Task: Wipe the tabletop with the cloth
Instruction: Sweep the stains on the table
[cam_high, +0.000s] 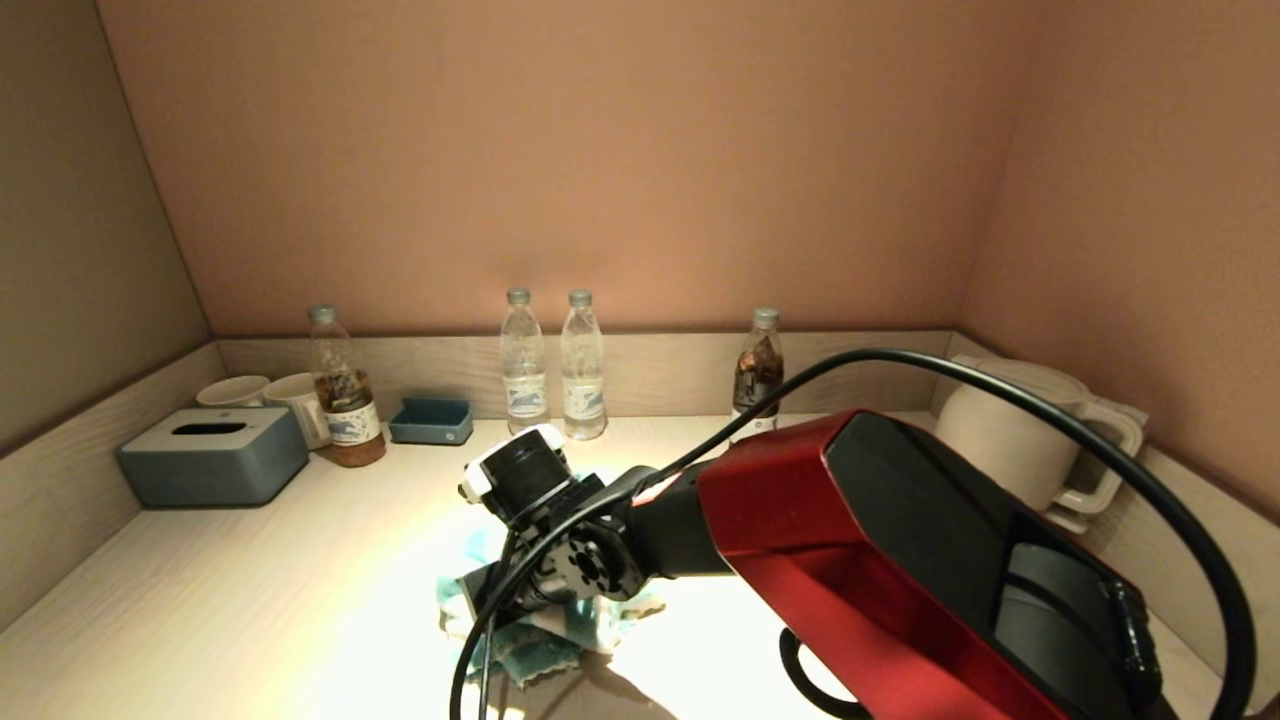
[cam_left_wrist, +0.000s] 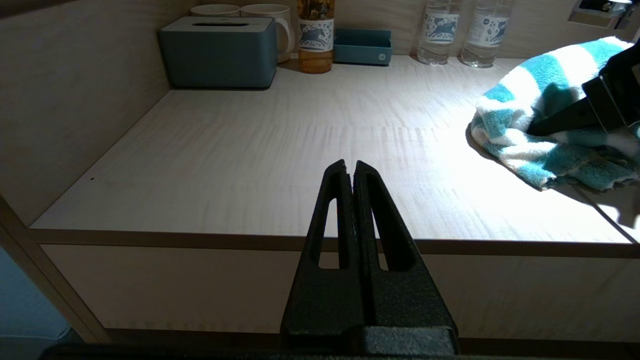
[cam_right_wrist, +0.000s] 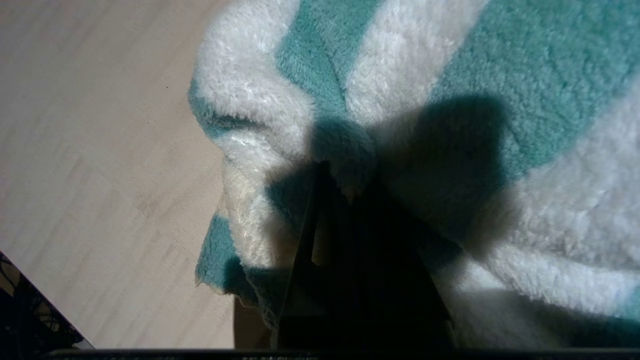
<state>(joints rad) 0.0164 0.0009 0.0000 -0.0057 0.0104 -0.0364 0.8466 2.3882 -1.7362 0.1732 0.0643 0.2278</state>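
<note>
A teal and white striped cloth (cam_high: 530, 650) lies bunched on the pale wooden tabletop (cam_high: 300, 590), near the middle front. My right gripper (cam_right_wrist: 345, 175) is shut on a fold of the cloth (cam_right_wrist: 400, 65) and presses down on it. In the head view the black right wrist (cam_high: 590, 555) covers the fingers. The left wrist view shows the cloth (cam_left_wrist: 530, 125) with a black right finger (cam_left_wrist: 575, 112) on it. My left gripper (cam_left_wrist: 350, 167) is shut and empty, parked above and in front of the table's front edge, out of the head view.
A grey tissue box (cam_high: 213, 455), two mugs (cam_high: 300, 400) and a brown-filled bottle (cam_high: 345, 400) stand at the back left. A blue tray (cam_high: 431, 420), two water bottles (cam_high: 550, 365) and another bottle (cam_high: 758, 370) line the back wall. A white kettle (cam_high: 1020, 430) stands at the back right.
</note>
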